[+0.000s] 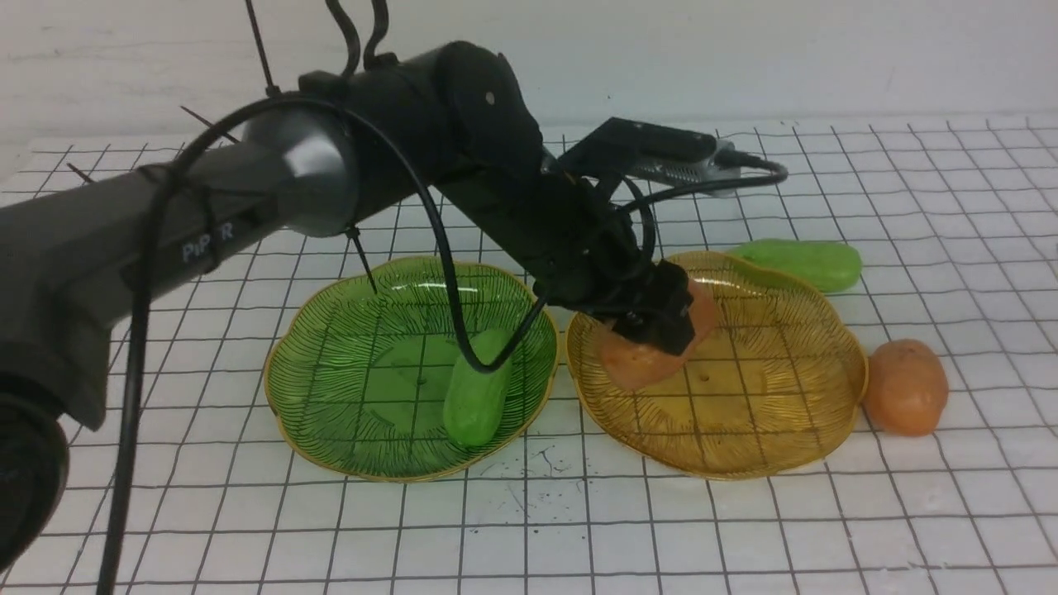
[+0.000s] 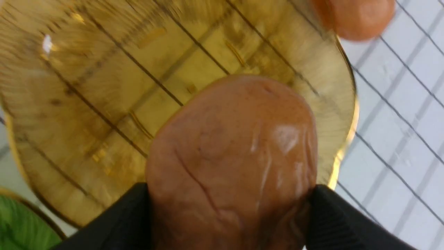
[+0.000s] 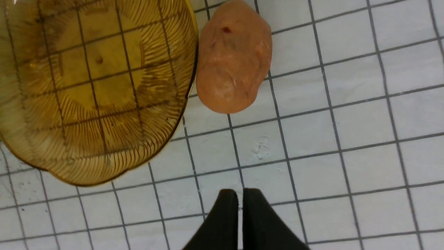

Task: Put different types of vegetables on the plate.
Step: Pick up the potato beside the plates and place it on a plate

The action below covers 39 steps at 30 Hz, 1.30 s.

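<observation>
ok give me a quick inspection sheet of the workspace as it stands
surface: white gridded table
job's things: cucumber in green plate; potato held over amber plate; second cucumber and second potato on the table by the amber plate
clutter: nothing seen
grippers: left gripper shut on the potato; right gripper shut, empty
cables: black cable loops down from left arm
surroundings: white wall behind

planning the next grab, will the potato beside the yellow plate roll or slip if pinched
Probably not a roller: the potato is lumpy and oval and lies flat beside the yellow plate. Its matt skin likely grips well; its twin sits unsquashed in the left tool, so probably stiff.
</observation>
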Available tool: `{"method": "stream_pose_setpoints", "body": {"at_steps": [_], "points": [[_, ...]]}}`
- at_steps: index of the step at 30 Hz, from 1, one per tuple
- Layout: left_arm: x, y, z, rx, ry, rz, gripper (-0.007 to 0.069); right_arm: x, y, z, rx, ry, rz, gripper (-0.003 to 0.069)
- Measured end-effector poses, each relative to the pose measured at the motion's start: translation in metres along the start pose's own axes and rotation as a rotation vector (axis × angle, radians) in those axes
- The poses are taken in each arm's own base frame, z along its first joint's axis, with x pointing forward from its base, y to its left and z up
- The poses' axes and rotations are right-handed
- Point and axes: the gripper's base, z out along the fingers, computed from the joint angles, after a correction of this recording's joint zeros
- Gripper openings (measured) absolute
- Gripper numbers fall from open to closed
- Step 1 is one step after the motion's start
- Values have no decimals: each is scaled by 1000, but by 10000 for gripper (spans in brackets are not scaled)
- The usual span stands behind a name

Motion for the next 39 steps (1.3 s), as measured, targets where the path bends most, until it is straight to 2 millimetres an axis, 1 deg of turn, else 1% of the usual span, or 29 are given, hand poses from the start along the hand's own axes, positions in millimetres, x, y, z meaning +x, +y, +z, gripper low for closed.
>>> {"method": "stream_pose_setpoints", "body": {"at_steps": [3,7,10,13,14,18,19,23,24,26,28,30,34,39], "points": [[-2,4,6,-20,-36,-6,498,-12,-8,26,-36,49,53,13],[-3,10,20,-33,-60,-26,498,-24,-8,63,-40,74,59,37],[-3,14,29,-37,-64,-31,498,-31,-6,80,-36,73,52,79],[-4,16,33,-41,-68,-29,498,-38,-7,91,-28,53,48,142],[-4,16,33,-41,-69,-30,498,-38,-7,92,-28,55,48,148],[-7,20,40,-57,-100,-30,498,-48,-12,110,-16,26,59,323],[-6,21,42,-57,-95,-31,498,-49,-13,116,-15,28,66,393],[-2,25,52,-55,-75,-39,510,-50,-17,133,-16,59,87,572],[-2,25,53,-55,-72,-40,511,-50,-17,134,-17,59,89,587],[-2,26,55,-54,-67,-39,524,-51,-19,144,-21,67,106,660],[-2,26,55,-54,-69,-39,542,-52,-19,150,-33,69,123,682],[-2,25,55,-52,-68,-39,565,-52,-18,155,-52,72,133,689],[-3,24,53,-40,-53,-45,598,-52,-19,163,-69,75,129,689],[-7,21,48,-21,-36,-35,605,-52,-21,171,-63,83,124,675]]}}
